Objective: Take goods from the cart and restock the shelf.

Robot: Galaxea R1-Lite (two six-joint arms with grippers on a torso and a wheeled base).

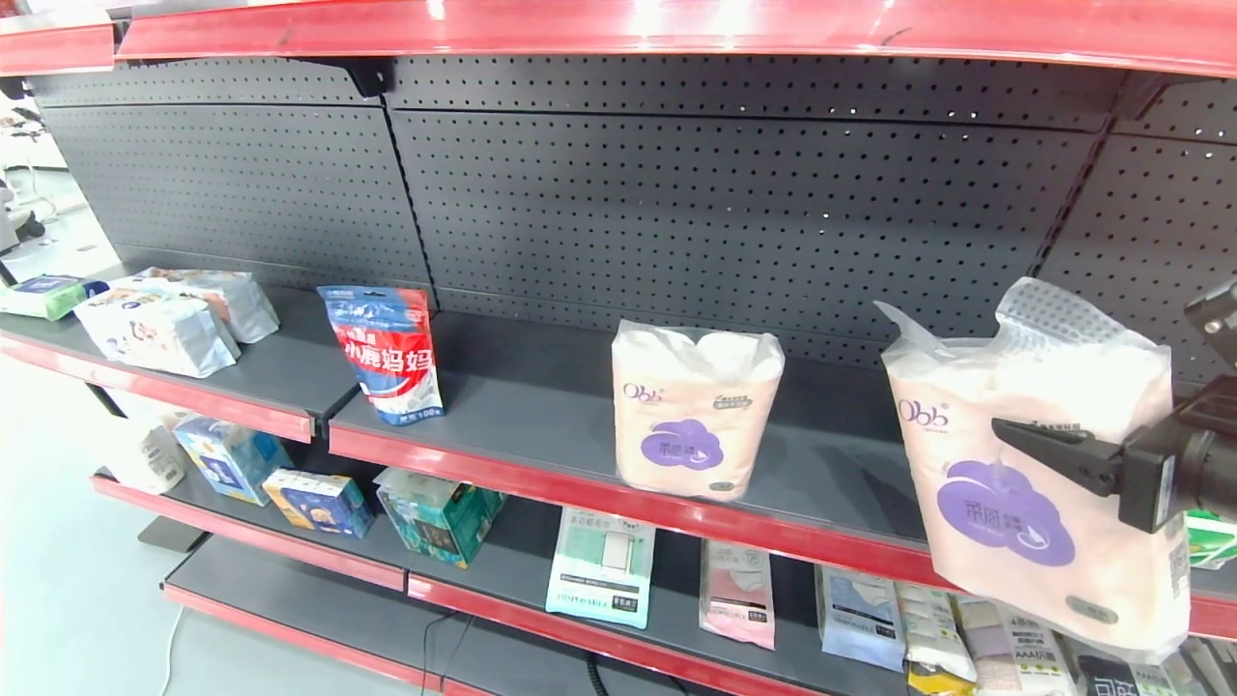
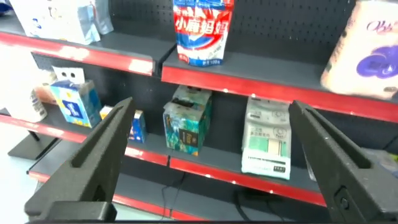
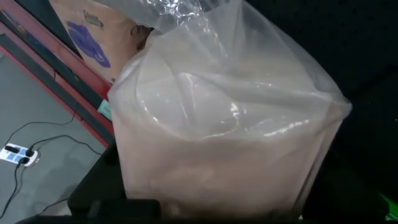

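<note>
My right gripper (image 1: 1063, 454) is shut on a pink pack of tissue rolls (image 1: 1005, 541) with a purple cloud label. I hold it upright in front of the right end of the grey middle shelf (image 1: 541, 396), its bottom lower than the red front edge. The right wrist view shows the held pack's clear wrap (image 3: 230, 124) up close. A matching pack (image 1: 692, 411) stands on the shelf to its left. My left gripper (image 2: 211, 104) is open with nothing between its fingers, facing the lower shelves.
A blue and red bag (image 1: 387, 353) stands left of the shelved pack, with white packs (image 1: 164, 324) farther left. Boxes and flat packs (image 1: 440, 512) fill the lower shelf. A red-edged shelf (image 1: 618, 24) hangs overhead. Bare shelf lies between the two tissue packs.
</note>
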